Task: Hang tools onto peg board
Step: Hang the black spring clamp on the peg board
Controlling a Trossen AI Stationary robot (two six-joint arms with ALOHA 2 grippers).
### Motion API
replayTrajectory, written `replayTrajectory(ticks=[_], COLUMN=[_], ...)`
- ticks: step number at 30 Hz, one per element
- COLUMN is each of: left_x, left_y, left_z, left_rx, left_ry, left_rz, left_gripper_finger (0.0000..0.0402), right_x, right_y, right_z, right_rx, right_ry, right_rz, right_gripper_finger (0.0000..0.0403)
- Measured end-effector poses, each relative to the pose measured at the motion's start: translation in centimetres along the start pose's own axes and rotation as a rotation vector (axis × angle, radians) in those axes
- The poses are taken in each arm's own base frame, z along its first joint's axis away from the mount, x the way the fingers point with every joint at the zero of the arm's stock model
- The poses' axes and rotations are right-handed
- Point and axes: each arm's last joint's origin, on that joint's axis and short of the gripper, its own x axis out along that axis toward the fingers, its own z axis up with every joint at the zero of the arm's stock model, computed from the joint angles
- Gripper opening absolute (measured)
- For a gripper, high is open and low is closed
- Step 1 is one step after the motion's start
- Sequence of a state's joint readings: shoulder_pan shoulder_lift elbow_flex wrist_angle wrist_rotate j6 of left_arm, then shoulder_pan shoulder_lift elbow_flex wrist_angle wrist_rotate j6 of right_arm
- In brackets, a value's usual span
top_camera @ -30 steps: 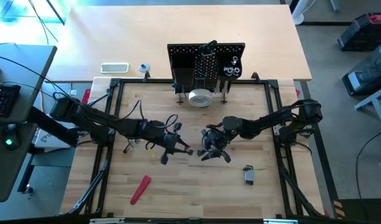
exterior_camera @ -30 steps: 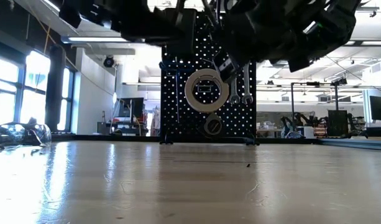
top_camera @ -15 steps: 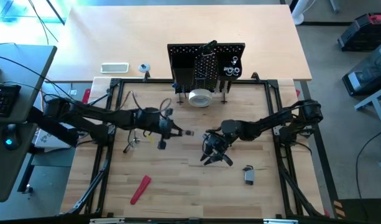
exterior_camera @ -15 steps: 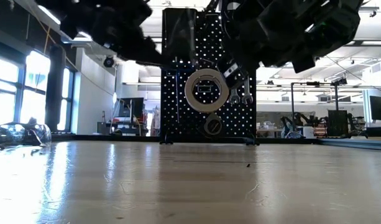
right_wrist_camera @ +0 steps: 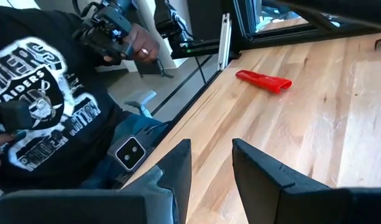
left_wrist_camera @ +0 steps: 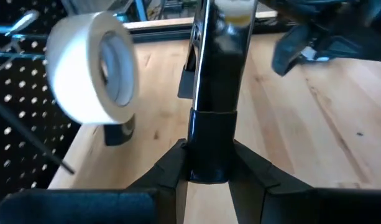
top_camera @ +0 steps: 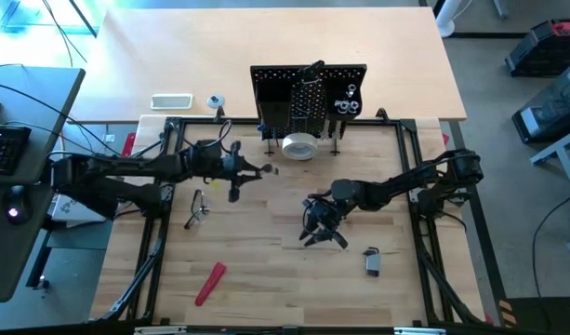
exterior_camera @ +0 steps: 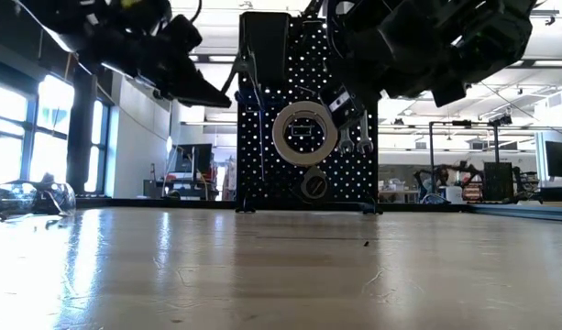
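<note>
Farthest out from the peg board (top_camera: 308, 88), flat on the desk (top_camera: 266, 265): red-handled tool (top_camera: 210, 283) off to the board's left, small grey tool (top_camera: 372, 262) off to its right. Closer in, ahead of the board's right half: right claw (right_wrist_camera: 210, 152), fingers parted around nothing, above the desk. Closest, just before the board's left edge: left claw (top_camera: 257, 171) clamped on a dark-handled tool (left_wrist_camera: 215, 74), tip toward the white tape roll (top_camera: 300, 146) at the board's front.

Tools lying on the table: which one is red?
The red-handled tool, lying alone at the table's near left. The small grey tool at the near right and the wire-like tool are not red.
</note>
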State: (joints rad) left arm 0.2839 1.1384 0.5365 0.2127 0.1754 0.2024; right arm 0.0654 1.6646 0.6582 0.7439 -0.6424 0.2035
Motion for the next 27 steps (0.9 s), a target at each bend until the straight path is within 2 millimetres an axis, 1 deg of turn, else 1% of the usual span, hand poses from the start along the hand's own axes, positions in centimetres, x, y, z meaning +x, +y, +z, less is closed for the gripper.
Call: replayTrajectory(ticks=[7, 12, 14, 18, 21, 27], left_x=[-0.6, -1.1, -1.2, -0.7, -0.3, 0.1], left_y=[2.8, 4.4, 4.9, 5.8, 6.2, 6.5], left_z=[-0.7, -1.0, -1.5, -2.5, -2.9, -3.0], left_rx=[-0.03, -0.04, -0.056, -0.085, -0.088, -0.063], left_ry=[-0.008, -0.033, -0.013, 0.014, 0.004, -0.028], left_rz=[0.018, -0.006, -0.02, -0.053, -0.064, -0.082], left_gripper_finger=[0.0076, 0.0076, 0.0076, 0.0076, 0.0076, 0.0076], right_x=[0.0, 0.0, -0.1, -0.1, -0.1, -0.1], right_y=[0.0, -0.1, -0.1, -0.1, -0.1, -0.2], right_z=[0.0, 0.0, 0.0, 0.0, 0.0, 0.0], right_rx=[0.006, 0.004, 0.004, 0.003, 0.004, 0.012], right_ry=[0.002, 0.001, 0.0, 0.0, -0.001, 0.004], right_rz=[-0.004, -0.006, -0.008, -0.009, -0.011, -0.013], right_gripper_finger=[0.011, 0.011, 0.011, 0.011, 0.011, 0.011])
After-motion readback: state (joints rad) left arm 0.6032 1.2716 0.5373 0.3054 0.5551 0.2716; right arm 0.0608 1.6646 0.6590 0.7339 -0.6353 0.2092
